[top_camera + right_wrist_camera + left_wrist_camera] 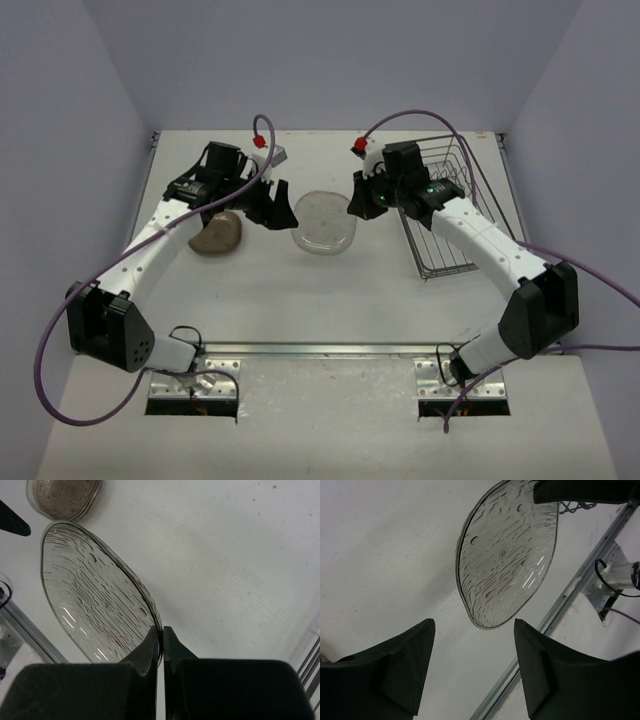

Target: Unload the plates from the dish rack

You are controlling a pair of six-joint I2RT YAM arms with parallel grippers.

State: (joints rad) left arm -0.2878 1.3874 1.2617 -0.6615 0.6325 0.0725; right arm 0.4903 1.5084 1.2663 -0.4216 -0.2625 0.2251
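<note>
Your right fingers [146,652] are pinched fully together on the rim of a clear plate [95,600]. They hold it tilted on edge in the air above the middle of the table [300,300], well apart from the dish rack [447,268] on the right. Your left fingers [407,665] stand partly open with nothing between them. The plate's free rim sits just at the mouth of their gap and touches neither pad.

This looks like a handover, with the left arm due to take the plate and lay it by the brown plate [222,240] that lies flat on the table at the left.

To do it well:

- **Line up first.** Turn the left wrist so the gap lies in the plane of the tilted plate; otherwise one pad will meet the face first and twist it.
- **Go deeper.** Bring the rim well in between the pads, not only to the tips, and centre it before you squeeze.
- **Close slowly.** The plate looks thin and slick, so it may slip or flex.
- **Let go late.** Open the right fingers only once the left grip is firm, then draw them back along the plate's edge so they do not drag it.

No more plates wait in the rack.
</note>
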